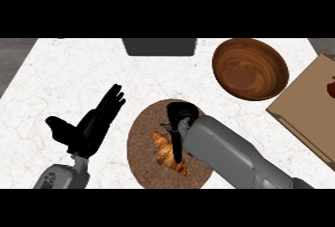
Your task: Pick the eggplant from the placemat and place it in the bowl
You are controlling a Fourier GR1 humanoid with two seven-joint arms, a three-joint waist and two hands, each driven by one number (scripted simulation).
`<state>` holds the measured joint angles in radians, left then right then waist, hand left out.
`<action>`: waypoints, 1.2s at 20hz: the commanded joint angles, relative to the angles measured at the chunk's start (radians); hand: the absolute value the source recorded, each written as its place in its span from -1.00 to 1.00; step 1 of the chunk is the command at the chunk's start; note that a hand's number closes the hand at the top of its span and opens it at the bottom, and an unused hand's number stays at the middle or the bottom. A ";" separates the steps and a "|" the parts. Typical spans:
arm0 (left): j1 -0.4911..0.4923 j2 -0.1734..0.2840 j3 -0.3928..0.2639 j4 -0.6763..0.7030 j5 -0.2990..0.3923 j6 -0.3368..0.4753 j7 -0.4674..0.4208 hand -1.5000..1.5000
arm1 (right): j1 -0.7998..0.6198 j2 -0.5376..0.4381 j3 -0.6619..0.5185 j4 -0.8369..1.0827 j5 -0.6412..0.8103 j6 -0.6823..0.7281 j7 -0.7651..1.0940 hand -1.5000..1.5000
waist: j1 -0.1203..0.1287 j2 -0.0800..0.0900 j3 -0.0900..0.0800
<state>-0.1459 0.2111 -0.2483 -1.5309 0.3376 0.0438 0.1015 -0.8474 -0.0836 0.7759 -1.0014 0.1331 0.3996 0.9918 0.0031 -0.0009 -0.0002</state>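
A round brown placemat (pixel 140 141) lies at the counter's front centre. My right hand (pixel 178 113) hangs over its far part, pointing down at it, with the grey forearm crossing the mat from the lower right. Only the eggplant's stem end shows, just left of this hand; the spot under this hand is hidden. The wooden bowl (pixel 251 68) stands at the back right with nothing in it, well apart from the hand. My left hand (pixel 88 126) rests open to the left of the mat, fingers up.
A croissant (pixel 169 153) lies on the placemat beside my right forearm. A tan cutting board (pixel 307 111) with a red item (pixel 331 88) sits along the right edge. A dark grey object (pixel 159 46) stands at the back centre.
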 commanded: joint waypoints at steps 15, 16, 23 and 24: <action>0.052 -0.072 -0.005 -0.065 -0.108 0.001 0.022 0.00 | 0.132 0.082 -0.099 0.097 0.266 0.001 -0.064 -1.00 | 0.002 0.001 0.000; 0.014 -0.063 0.027 -0.045 -0.076 -0.011 0.064 0.00 | 0.148 0.066 -0.097 0.105 0.284 -0.007 -0.080 -1.00 | 0.000 0.002 0.000; 0.018 -0.067 0.061 0.039 -0.072 -0.090 -0.017 0.00 | 0.100 0.082 -0.093 0.149 0.314 -0.036 -0.213 1.00 | 0.009 0.004 0.000; 0.071 -0.084 0.011 -0.121 -0.096 -0.019 0.080 0.00 | 0.168 0.082 -0.053 0.106 0.330 -0.074 -0.206 1.00 | 0.011 0.001 0.001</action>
<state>-0.1078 0.1448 -0.2126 -1.5872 0.2609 0.0031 0.1477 -0.7381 -0.0286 0.6695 -0.9214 0.4553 0.3668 0.8162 0.0070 -0.0159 -0.0046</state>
